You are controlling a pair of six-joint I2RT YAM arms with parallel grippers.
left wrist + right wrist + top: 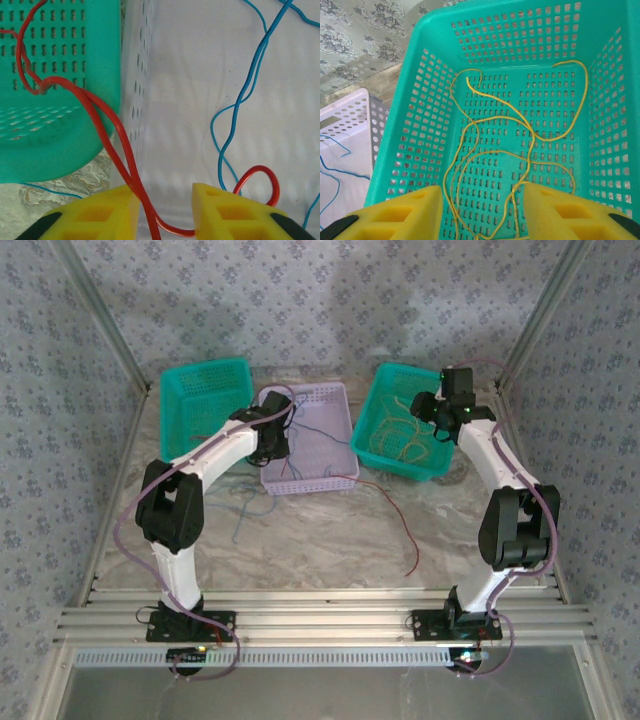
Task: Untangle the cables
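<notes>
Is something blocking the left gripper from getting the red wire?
Nothing visible. The red wire runs right between the left gripper's open fingers, over the pale basket; the blue wire lies off to the side.

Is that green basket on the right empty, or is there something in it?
Not empty. Thin yellow cables lie in loose, overlapping loops on the floor of the right green basket.
</notes>
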